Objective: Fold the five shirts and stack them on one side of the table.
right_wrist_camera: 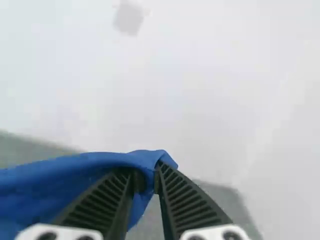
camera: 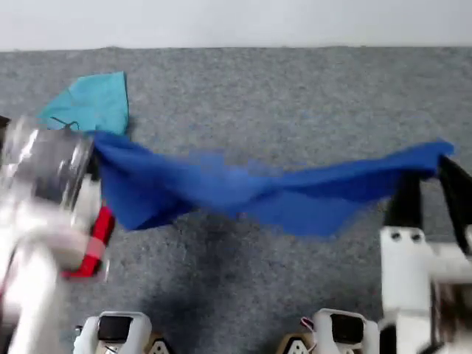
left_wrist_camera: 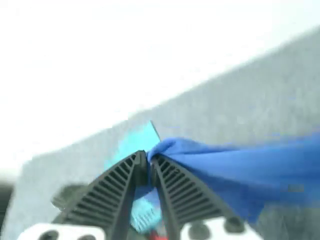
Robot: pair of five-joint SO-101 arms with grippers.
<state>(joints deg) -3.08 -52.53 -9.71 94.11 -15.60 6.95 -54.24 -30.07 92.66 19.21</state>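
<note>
The royal-blue cloth shirt (camera: 251, 193) is suspended above the grey felt-covered table (camera: 295, 96), stretched crosswise between both arms and sagging through its middle. Whether its lowest fold touches the table cannot be determined. The left end effector (left_wrist_camera: 148, 160) is clenched on one gathered corner of the royal-blue cloth shirt, its ribbed black fingers (left_wrist_camera: 120, 185) pressed together with fabric pinched at their tips. The right end effector (right_wrist_camera: 148, 172) is likewise clamped on the opposite corner, with cloth bunched over and between its fingertips. In the high view the left arm stands at the table's left side and the right arm at its right side, each at its own end of the garment. A turquoise folded cloth shirt (camera: 92, 103) lies flat on the table at the far left, just behind the corner held by the left end effector. Contact between the two shirts cannot be judged.
</note>
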